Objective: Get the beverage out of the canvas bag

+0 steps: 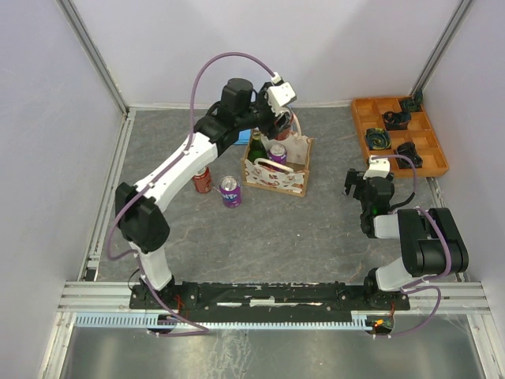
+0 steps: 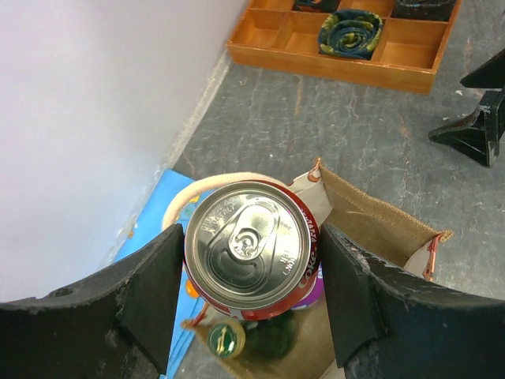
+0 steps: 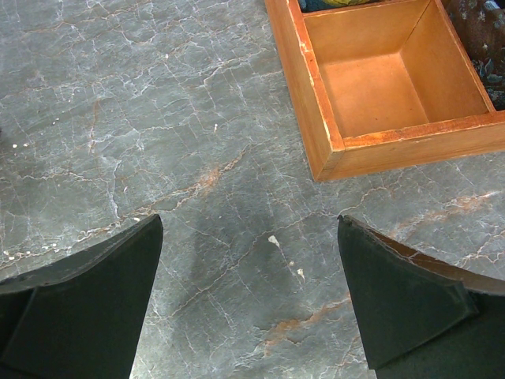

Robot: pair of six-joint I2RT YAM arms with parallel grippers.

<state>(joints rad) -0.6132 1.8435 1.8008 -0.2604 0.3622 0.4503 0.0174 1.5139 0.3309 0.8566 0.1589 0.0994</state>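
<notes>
Grey marbled table (image 1: pixel 316 229): canvas bag (image 1: pixel 276 180), red can (image 1: pixel 203 180), purple can (image 1: pixel 230 192), orange tray (image 1: pixel 369 110), blue rectangle (image 2: pixel 146 229).

Overhead view looks down; both close wrist views share the orange tray (image 2: pixel 331 67) (image 3: pixel 410 146).

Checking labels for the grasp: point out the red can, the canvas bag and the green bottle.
red can (image 2: pixel 251 241): left wrist view, middle of its silver lid.
canvas bag (image 2: pixel 371 229): left wrist view, tan inner wall.
green bottle (image 2: pixel 226 339): left wrist view, its cap.
</notes>
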